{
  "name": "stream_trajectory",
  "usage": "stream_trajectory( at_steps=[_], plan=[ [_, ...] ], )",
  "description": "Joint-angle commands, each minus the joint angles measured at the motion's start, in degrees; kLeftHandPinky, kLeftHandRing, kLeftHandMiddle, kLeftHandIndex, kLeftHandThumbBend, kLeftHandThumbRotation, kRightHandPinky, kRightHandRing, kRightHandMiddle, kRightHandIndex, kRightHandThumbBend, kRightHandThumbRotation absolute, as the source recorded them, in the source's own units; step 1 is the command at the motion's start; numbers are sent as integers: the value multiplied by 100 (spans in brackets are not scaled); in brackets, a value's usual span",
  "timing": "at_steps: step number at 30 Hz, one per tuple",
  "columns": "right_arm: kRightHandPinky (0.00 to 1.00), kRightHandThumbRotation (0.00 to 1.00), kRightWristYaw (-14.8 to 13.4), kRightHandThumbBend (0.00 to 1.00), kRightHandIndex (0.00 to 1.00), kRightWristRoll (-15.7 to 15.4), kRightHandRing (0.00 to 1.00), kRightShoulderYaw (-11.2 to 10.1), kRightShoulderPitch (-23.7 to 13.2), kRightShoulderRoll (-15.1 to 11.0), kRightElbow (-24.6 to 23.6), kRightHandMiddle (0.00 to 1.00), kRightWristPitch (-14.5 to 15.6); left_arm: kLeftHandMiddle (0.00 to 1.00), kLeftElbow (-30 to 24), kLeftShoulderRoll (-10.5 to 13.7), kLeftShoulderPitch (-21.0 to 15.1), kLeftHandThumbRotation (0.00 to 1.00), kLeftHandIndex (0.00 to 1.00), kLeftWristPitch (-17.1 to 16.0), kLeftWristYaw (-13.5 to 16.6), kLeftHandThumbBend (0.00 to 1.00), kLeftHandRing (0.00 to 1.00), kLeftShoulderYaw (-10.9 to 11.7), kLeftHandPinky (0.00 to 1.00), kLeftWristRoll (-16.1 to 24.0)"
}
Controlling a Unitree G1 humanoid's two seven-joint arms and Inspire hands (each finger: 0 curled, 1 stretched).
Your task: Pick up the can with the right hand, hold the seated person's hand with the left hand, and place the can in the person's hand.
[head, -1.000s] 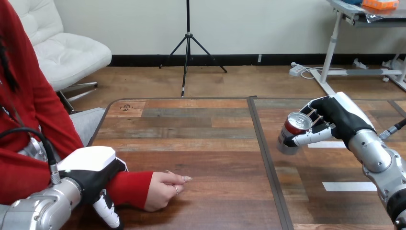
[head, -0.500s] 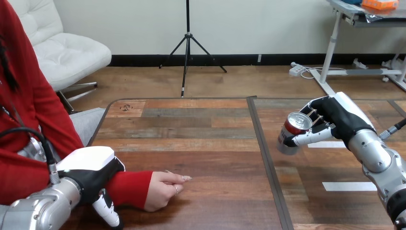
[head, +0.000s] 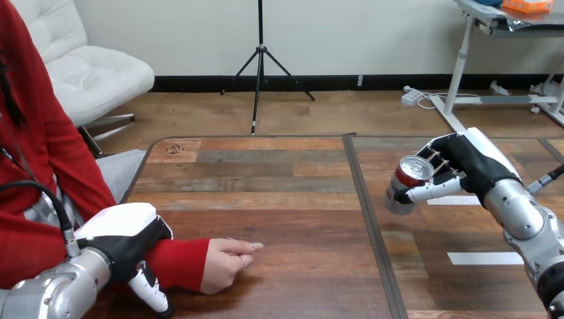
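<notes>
While the left hand [head: 123, 239] clasps the person's forearm [head: 178, 262] to steady it, the right hand [head: 469, 163] curls its fingers [head: 435, 191] round the raised can [head: 407, 181], ready for delivery

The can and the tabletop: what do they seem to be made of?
The can looks like thin metal, probably aluminium: silvery lid and lower wall, red band, slight sheen. The table looks like wood or a wood-look laminate: matte brown planks with grain in mixed tones; which of the two is unclear.
</notes>
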Motion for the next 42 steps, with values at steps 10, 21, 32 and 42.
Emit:
stream_trajectory(
  at_steps=[10, 21, 32, 42],
  plan=[
    [38, 0, -110, 80, 47, 138, 42, -150, -234, -133, -308, 46, -128, 38, 115, -21, -229, 0, 43, -75, 319, 80, 30, 53, 25, -198],
    [39, 0, -121, 79, 47, 131, 42, -146, -240, -133, -288, 46, -143, 36, 137, -60, -251, 0, 40, -130, 518, 76, 28, 124, 24, -420],
    [38, 0, -119, 79, 47, 140, 42, -153, -233, -123, -307, 46, -145, 35, 142, -52, -277, 0, 38, -267, 822, 74, 27, 232, 23, -602],
    [38, 0, -142, 80, 47, 124, 42, -140, -226, -115, -308, 46, -161, 34, 34, 15, -310, 0, 37, -288, 944, 74, 26, 334, 21, -770]
  ],
)
